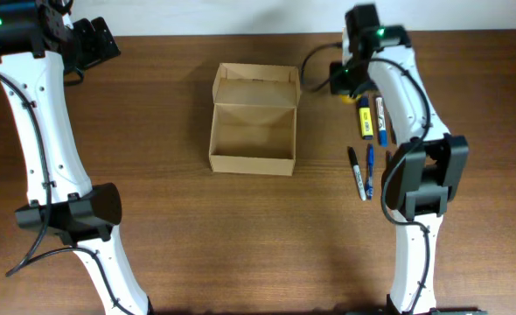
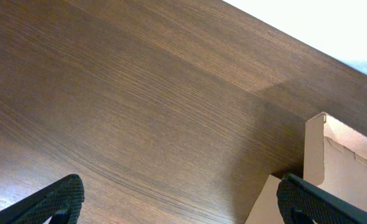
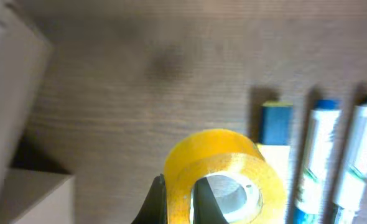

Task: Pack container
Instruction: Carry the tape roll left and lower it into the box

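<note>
Dark brown wood-grain table (image 1: 179, 227), evenly lit; a plain white surface (image 1: 197, 13) lies beyond its far edge.

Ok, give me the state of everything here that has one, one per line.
container: flap lid open, nothing inside.
yellow tape roll: gripped by its wall.
right gripper: shut on the yellow tape roll.
left gripper: open, holding nothing.
markers: lying flat outside the container.
</note>
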{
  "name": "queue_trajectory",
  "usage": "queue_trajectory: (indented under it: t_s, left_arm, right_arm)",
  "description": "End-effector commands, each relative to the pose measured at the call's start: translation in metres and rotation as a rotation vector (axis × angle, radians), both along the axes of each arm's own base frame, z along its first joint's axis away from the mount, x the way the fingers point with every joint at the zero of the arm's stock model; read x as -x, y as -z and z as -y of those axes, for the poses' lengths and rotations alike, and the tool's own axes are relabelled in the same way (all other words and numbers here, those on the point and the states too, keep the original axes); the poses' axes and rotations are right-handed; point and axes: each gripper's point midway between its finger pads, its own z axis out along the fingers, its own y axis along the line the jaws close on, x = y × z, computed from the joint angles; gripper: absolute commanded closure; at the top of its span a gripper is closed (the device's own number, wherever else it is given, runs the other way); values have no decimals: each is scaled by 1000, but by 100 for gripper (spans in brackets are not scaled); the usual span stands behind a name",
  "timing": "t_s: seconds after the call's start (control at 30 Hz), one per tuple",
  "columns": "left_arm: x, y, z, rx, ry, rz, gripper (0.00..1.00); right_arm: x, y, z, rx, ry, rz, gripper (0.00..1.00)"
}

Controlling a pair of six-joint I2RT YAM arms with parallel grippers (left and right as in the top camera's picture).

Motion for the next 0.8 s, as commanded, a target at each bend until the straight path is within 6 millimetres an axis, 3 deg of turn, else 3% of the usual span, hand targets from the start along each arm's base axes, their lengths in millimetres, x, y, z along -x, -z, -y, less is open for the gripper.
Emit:
queue_trajectory:
  t_s: [0.0, 0.2, 0.37, 0.6, 0.77]
  left_arm:
    - [0, -5, -1, 1, 10, 17, 0]
    - [0, -5, -1, 1, 10, 16, 0]
    - [0, -5, -1, 1, 10, 17, 0]
    - [0, -5, -1, 1, 10, 17, 0]
    - [0, -5, -1, 1, 10, 17, 0]
  right_arm:
    - [-10, -49, -9, -42, 6, 92, 96]
    - [19, -114, -47, -61, -86, 135, 96]
    - [57, -140, -96, -30, -301, 138, 96]
    - [93, -130, -168, -2, -552, 109, 96]
    - [109, -93, -198, 16, -622, 22, 96]
